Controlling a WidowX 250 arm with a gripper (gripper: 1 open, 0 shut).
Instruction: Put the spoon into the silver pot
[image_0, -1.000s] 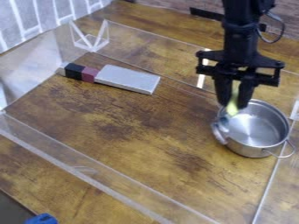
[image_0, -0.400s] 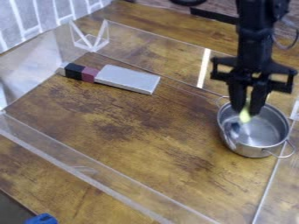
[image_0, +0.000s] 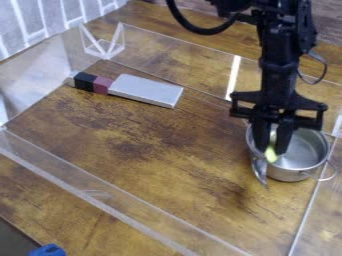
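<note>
The spoon (image_0: 274, 150), with its pale-yellow handle, hangs upright between the fingers of the pincer (image_0: 277, 128), at the near-left edge of the silver pot (image_0: 293, 153). The pincer points straight down and its fingers are clamped on the upper part of the handle. The spoon's lower end hangs outside the pot's wall, below the rim.

Compared with a second ago, the pincer has sunk lower and shifted toward the pot's near-left rim. Then the spoon dangled over the inside of the pot; now it is at the near-left rim. This suggests the carrying is not yet done: what seems to remain is to lift the spoon over the rim and let go so it drops in and rests against the wall.

Moving outward, the black arm rises from the pincer toward twelve o'clock. The pot stands at about four o'clock on the wooden tabletop (image_0: 147, 160), close to the clear plastic wall (image_0: 80, 165) that fences the work area. Well apart, at about ten o'clock, lies a flat grey block (image_0: 144, 91) with a small dark object (image_0: 90, 81) touching its left end. A clear angled stand (image_0: 102, 42) sits behind them.
</note>
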